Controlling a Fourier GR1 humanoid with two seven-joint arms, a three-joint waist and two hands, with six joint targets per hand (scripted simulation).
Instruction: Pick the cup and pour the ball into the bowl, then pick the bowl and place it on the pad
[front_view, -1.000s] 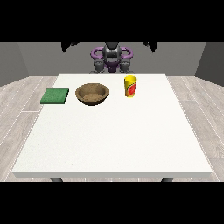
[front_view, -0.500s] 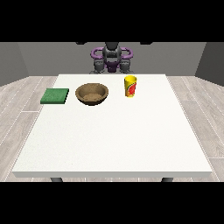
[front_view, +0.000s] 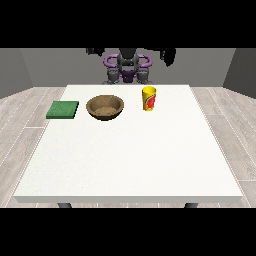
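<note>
A grey-walled room with a pale plank floor is seen around a large white table (front_view: 130, 150). On the far half of the table 3 things are set in a row: a green pad (front_view: 63, 109) at the view's left, a brown wooden bowl (front_view: 105, 107) beside it, and a yellow cup (front_view: 149, 98) with a red mark, upright, to the bowl's right. The 3 are kept apart from one another. Whether a ball lies in the cup cannot be told. The robot's torso (front_view: 128, 67) is seen behind the far edge. The hand at the view's left (front_view: 95, 51) and the hand at the view's right (front_view: 168, 54) are raised high, well above the table; nothing is held, and the state of the fingers cannot be told.
</note>
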